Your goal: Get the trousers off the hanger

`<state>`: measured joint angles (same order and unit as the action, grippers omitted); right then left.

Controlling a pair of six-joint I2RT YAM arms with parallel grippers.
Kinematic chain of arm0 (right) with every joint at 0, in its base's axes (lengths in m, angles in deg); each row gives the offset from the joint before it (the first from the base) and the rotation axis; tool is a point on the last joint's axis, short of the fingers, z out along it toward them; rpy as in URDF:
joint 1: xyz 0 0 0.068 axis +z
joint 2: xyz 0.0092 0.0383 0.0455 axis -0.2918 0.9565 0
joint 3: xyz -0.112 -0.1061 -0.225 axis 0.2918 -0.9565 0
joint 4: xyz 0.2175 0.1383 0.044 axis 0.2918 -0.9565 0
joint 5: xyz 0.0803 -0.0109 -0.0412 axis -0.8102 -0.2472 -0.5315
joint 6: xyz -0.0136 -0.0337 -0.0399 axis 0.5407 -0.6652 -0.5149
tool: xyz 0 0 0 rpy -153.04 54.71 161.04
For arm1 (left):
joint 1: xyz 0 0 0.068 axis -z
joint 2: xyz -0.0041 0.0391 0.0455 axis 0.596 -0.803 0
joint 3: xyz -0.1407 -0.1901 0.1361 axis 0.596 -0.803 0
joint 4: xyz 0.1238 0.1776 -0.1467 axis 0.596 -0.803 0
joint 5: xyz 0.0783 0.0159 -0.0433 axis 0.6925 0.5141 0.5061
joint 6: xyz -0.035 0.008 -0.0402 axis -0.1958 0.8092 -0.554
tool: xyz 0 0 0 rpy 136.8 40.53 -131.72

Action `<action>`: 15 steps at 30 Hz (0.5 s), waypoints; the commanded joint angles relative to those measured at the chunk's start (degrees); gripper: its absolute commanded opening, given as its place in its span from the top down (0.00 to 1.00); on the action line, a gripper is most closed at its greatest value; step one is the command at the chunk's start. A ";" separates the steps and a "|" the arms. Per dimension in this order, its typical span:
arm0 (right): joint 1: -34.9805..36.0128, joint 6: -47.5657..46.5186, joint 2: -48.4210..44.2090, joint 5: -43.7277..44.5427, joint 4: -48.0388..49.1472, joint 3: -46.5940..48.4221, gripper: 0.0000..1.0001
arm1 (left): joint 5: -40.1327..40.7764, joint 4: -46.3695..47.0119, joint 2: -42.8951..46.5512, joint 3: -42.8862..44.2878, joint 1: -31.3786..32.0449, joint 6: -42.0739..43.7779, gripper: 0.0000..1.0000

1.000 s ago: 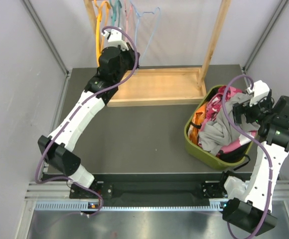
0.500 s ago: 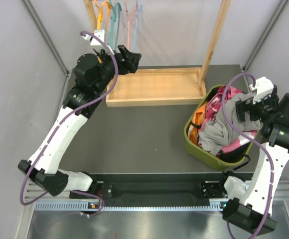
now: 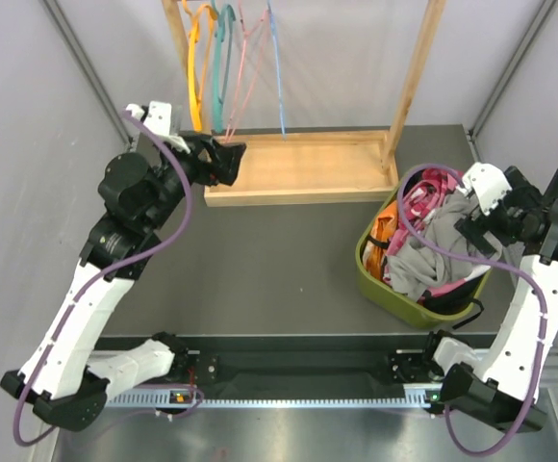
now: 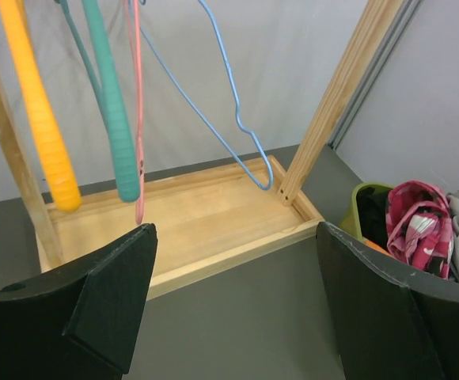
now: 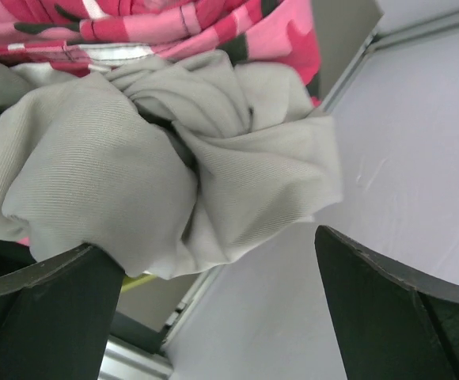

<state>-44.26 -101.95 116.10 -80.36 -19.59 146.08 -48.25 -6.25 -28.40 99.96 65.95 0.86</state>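
Left gripper (image 3: 233, 162) backed off the rack (image 3: 414, 77), jaws wide, empty. Hangers (image 3: 223, 58) hung bare. Right gripper (image 3: 473, 229) shifted over the bin (image 3: 394, 300), also wide open, gripping nothing. Trousers (image 3: 433, 245) all lay heaped in the bin. Didn't look done.

Pale grey walls (image 3: 356, 58), dark grey tabletop (image 3: 260, 260), wooden rack (image 3: 308, 168) with tray base, metal rail (image 3: 308, 397) in front

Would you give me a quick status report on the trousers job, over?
Left gripper open, empty, by the wooden rack. Right gripper open over the light grey trousers. Trousers heaped in green bin; four hangers bare. Nothing in the way.
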 commanded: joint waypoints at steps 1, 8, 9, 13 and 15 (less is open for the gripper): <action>-0.14 -4.12 2.29 -5.59 -11.85 6.62 0.00 | 0.94 -0.25 4.13 -3.27 -0.01 2.47 0.14; 3.72 12.37 12.91 -17.38 -9.67 18.74 0.00 | 3.14 -2.54 8.35 -6.34 -0.01 1.77 0.14; 4.95 15.72 13.54 -17.47 -7.56 19.02 0.00 | 3.84 -2.71 8.79 -6.69 -0.01 1.50 0.14; 16.87 30.40 15.12 -9.42 3.34 18.06 0.00 | 6.03 -4.02 10.81 -8.28 -0.01 0.98 0.13; 19.02 33.50 16.00 -7.63 7.74 17.70 0.00 | 7.09 -5.34 11.95 -9.24 -0.01 0.71 0.13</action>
<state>-29.04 -79.26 132.14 -90.02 -18.87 162.73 -43.94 -10.40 -18.19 91.85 65.95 1.84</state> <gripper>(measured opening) 0.996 0.867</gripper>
